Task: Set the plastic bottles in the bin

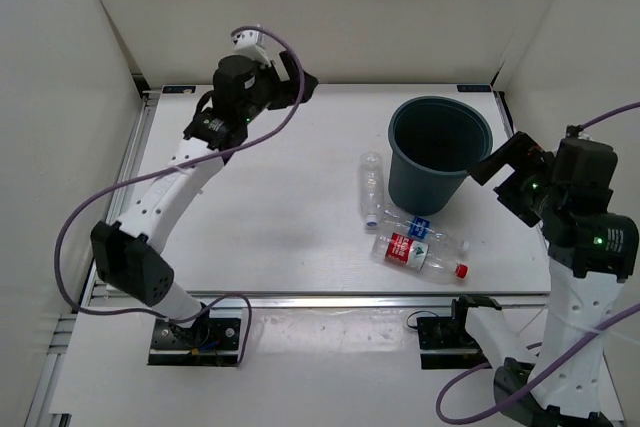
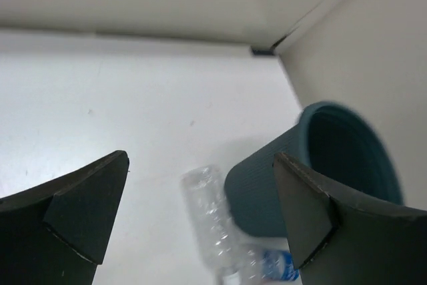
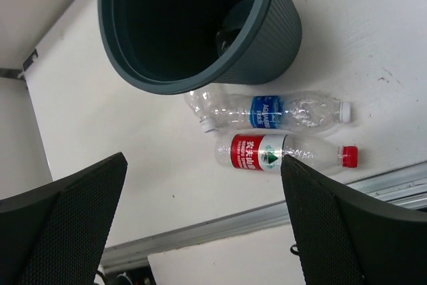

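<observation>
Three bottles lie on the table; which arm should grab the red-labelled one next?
Right. The right gripper, open, is near the red-labelled bottle and has it in view; the left gripper is far off at the back.

Clear plastic bottle with red label and red cap point(image 3: 283, 153): label carries white Chinese characters, seemingly 农夫山泉, next to a green-and-white triangular emblem. Clear plastic bottle with blue label point(image 3: 267, 113): white Latin lettering on the label, too small to read.
</observation>
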